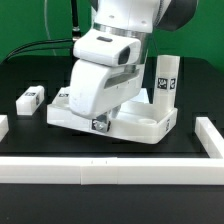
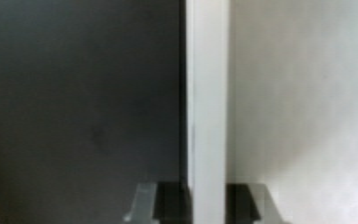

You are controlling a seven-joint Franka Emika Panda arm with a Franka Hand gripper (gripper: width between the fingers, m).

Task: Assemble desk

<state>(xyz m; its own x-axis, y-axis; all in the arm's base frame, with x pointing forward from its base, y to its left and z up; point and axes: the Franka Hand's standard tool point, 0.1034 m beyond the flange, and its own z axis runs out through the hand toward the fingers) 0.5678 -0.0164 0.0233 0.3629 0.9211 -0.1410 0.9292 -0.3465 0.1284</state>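
Note:
The white desk tabletop (image 1: 150, 125) lies flat on the black table in the middle of the exterior view. My gripper (image 1: 98, 125) is down at its near edge, mostly hidden under the arm's white body. In the wrist view the gripper (image 2: 206, 205) straddles the tabletop's upright rim (image 2: 206, 90), with one dark finger (image 2: 167, 203) outside on the table side and the other against the inner side; the jaws press on the rim. One square leg (image 1: 166, 80) stands upright at the slab's far right corner. Another leg (image 1: 30, 98) lies on the table at the exterior view's left.
Long white border bars run along the front (image 1: 110, 168) and the exterior view's right (image 1: 211, 135). A short white bar end (image 1: 3, 126) shows at the left edge. A green backdrop stands behind the table.

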